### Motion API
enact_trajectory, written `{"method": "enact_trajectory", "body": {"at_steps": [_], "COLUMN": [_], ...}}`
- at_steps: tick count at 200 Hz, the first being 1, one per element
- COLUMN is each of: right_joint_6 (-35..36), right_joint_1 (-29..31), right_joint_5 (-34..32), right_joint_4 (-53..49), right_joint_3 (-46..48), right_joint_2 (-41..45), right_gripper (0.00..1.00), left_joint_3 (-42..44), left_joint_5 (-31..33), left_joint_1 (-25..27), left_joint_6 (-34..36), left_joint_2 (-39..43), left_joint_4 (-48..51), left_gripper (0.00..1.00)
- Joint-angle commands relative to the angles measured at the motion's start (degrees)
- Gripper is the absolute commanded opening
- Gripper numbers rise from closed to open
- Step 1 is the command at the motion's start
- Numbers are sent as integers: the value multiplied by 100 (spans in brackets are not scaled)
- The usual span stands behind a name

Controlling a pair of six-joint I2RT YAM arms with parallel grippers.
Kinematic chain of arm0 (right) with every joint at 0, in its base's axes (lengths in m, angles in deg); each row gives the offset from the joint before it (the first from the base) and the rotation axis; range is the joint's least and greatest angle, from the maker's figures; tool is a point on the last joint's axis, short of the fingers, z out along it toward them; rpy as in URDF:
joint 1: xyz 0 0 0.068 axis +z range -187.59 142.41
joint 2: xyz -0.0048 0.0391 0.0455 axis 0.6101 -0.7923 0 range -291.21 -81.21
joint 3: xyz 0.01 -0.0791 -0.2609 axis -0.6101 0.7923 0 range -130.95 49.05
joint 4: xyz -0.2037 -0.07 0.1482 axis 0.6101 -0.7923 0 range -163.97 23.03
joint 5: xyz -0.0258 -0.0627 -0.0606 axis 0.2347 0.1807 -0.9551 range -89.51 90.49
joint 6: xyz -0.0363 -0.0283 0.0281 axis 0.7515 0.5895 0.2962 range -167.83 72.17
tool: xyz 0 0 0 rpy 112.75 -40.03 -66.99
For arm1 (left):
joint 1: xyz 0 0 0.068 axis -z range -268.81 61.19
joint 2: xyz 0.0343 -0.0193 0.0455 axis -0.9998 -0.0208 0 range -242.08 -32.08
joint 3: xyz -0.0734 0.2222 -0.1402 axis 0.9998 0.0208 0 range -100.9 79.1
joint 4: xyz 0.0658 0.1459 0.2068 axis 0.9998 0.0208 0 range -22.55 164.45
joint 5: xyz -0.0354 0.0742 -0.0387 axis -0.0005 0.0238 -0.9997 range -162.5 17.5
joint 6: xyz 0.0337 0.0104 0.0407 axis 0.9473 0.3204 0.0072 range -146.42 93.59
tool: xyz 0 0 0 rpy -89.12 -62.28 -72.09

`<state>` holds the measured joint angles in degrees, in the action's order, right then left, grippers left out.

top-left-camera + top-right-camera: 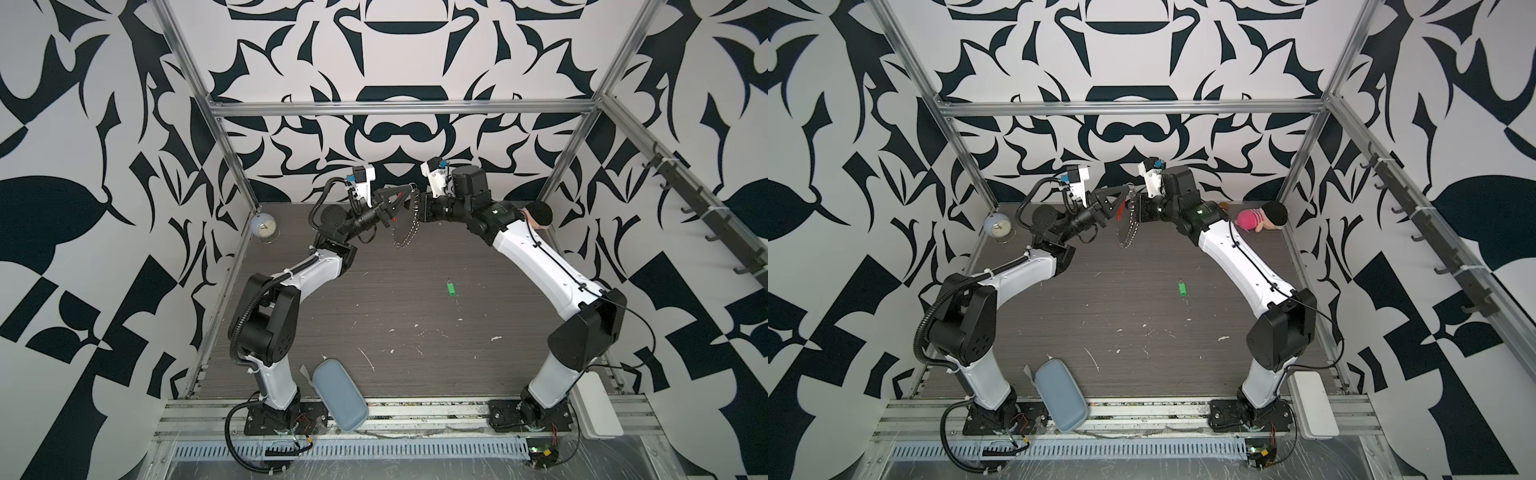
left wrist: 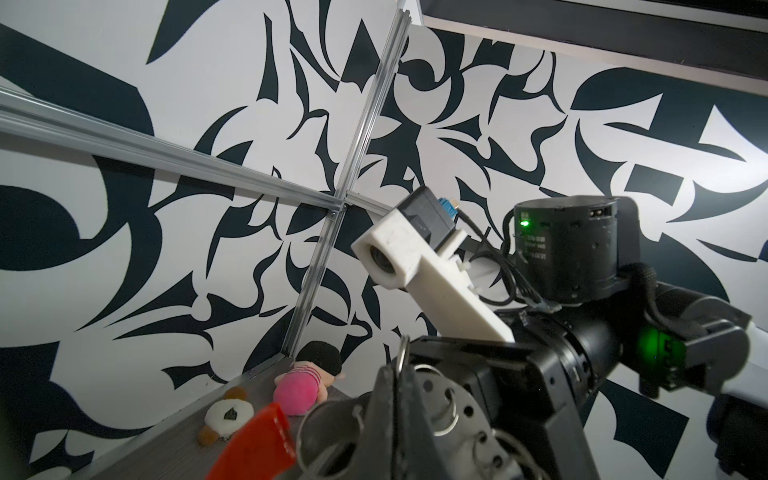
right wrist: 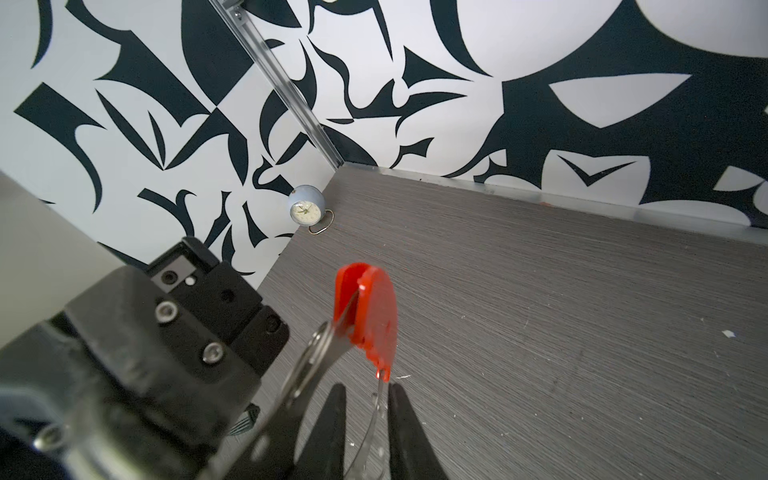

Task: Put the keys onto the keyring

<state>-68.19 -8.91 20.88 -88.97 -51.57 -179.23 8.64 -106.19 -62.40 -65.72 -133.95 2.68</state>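
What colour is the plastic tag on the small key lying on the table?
The rectangular plastic tag is bright green, clearest in a top view.

Left arm [image 1: 309,270]: rising from its near-edge base, bending at the elbow, forearm reaching toward the far centre.
Left wrist: lying roughly level, pointing across at the opposite arm.
Left gripper [image 1: 401,198]: clamping fully closed on the keyring [image 1: 409,226], holding it aloft.
Right arm [image 1: 536,257]: mirroring the left, leaning in toward the far centre.
Right wrist: facing the left gripper.
Right gripper [image 3: 368,415]: fingers [image 3: 338,419] standing narrowly apart, straddling the keyring's metal band, a gap showing beside it.
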Motion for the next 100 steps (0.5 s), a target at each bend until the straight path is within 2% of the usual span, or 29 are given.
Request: {"method": "enact_trajectory", "body": {"at_steps": [1,28,58,100], "right_joint_6": [127,42,-109,90], "right_joint_1": [20,5,5,-24], "right_joint_5": [15,332,653,382], "right_joint_4": [377,525,552,323], "right_joint_3": [65,81,-114,-173], "right_joint_2": [607,598,322,422], "right_gripper": [27,30,31,35], "left_joint_3": [50,-70,-173,-247], "left_joint_5": [-60,0,65,71], "left_joint_1": [92,127,197,299], "left_joint_6": [847,1366,1442,2034], "left_joint_2": [307,391,328,432], "left_joint_4": [983,1750,1819,2455], "left_gripper": [0,0,0,0]}}
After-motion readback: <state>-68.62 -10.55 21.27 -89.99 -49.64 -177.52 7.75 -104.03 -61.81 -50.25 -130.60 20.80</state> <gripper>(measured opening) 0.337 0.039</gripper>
